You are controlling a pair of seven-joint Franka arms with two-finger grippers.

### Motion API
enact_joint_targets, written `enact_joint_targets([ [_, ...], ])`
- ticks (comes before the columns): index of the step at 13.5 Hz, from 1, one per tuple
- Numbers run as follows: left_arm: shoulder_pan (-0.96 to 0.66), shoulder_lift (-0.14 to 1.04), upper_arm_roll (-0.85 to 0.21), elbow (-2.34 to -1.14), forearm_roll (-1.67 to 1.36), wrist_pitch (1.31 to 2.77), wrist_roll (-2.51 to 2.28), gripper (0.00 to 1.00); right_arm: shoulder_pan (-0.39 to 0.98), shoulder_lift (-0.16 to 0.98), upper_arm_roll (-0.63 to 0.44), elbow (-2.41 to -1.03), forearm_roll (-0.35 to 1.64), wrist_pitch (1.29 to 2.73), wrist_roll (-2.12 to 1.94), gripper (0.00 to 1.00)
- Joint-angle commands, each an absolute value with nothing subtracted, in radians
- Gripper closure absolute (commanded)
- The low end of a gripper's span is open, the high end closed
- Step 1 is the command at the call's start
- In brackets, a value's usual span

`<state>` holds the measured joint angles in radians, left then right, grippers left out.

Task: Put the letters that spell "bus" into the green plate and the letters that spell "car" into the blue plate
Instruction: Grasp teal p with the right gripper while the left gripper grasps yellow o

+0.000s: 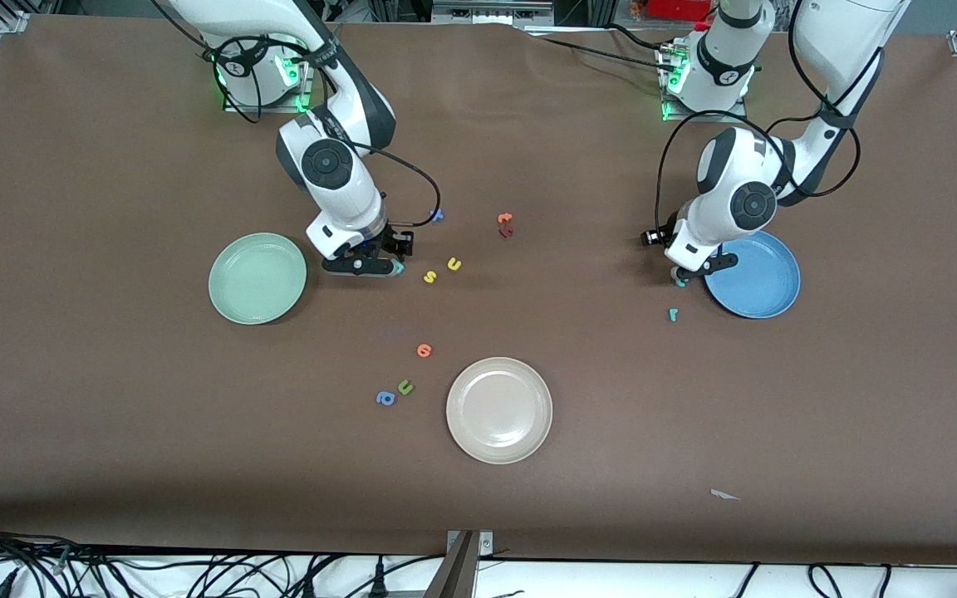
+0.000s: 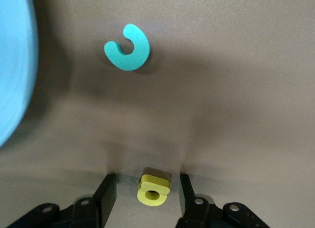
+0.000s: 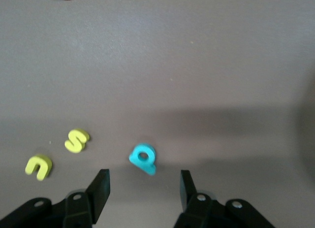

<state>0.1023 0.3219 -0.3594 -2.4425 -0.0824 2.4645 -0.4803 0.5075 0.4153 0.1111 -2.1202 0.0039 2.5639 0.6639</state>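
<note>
Tools straddle letters: left [image 2: 145,188] yellow "a" [image 2: 153,190], right [image 3: 142,186] teal "b" [image 3: 143,158].

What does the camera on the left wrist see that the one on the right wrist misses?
Only the left wrist view shows the yellow "a" between the left gripper's jaws, the teal "c" lying apart from it, and an edge of the blue plate. Only the right wrist view shows the teal "b" between the right gripper's jaws, with the yellow "s" and yellow "u" beside it. Both show the brown table and jaws standing apart from a letter.
</note>
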Motion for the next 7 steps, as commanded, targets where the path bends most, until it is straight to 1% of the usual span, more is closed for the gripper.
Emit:
enact_joint_targets([
  [1, 0.095, 0.328, -0.36, -2.445, -0.103, 2.474, -0.485, 0.46, 0.517, 0.468, 0.109, -2.122, -0.006, 2.652, 0.68, 0.34],
  [3, 0.095, 0.33, -0.36, -2.445, -0.103, 2.474, -0.485, 0.51, 0.518, 0.489, 0.109, -2.122, -0.006, 2.671, 0.68, 0.35],
  [6, 0.095, 0.33, -0.368, -2.444, -0.103, 2.474, -0.486, 0.51, 0.522, 0.494, 0.109, -2.121, -0.006, 2.675, 0.68, 0.39],
  [7, 0.095, 0.33, -0.368, -2.442, -0.103, 2.474, -0.486, 0.51, 0.529, 0.494, 0.109, -2.121, -0.006, 2.675, 0.68, 0.42],
])
